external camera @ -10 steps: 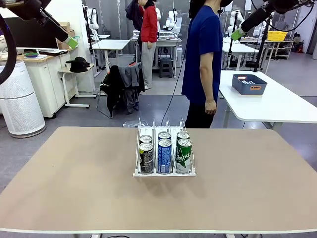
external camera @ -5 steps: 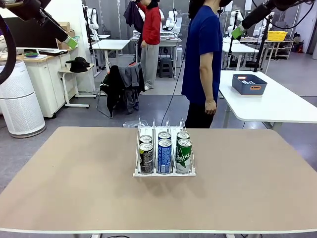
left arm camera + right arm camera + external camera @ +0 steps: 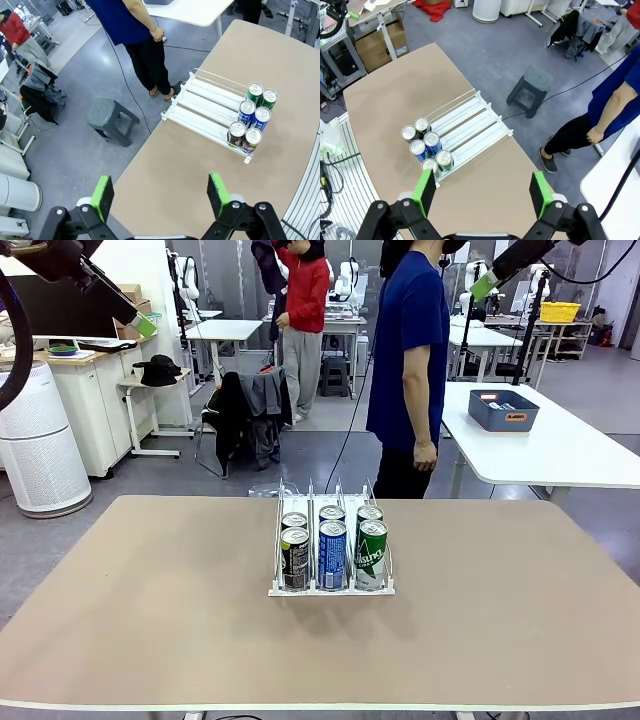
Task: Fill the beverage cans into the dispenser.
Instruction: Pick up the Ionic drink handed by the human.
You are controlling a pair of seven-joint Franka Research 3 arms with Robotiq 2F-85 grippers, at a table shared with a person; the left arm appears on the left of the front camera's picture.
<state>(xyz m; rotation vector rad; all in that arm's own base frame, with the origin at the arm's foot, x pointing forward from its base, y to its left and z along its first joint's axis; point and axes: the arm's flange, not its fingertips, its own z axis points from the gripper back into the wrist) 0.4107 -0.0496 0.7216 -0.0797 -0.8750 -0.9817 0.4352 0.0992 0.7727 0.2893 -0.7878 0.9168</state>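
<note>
The dispenser sits mid-table, a white three-lane rack with wire dividers. Several beverage cans stand in two rows at its near end: a black-and-yellow can, a blue-and-white can and a green can in front, with three more behind. My left gripper hangs open high at the upper left, far from the rack. High at the upper right is my right gripper, also open. In the wrist views, both the left gripper and the right gripper are empty, looking down on the dispenser and cans.
A person in a blue shirt stands at the table's far edge, one hand hanging down. A blue bin rests on a white table at the right. A grey stool stands on the floor beyond the table.
My right gripper has risen a little toward the upper right. The left gripper, the cans and the dispenser have not moved.
</note>
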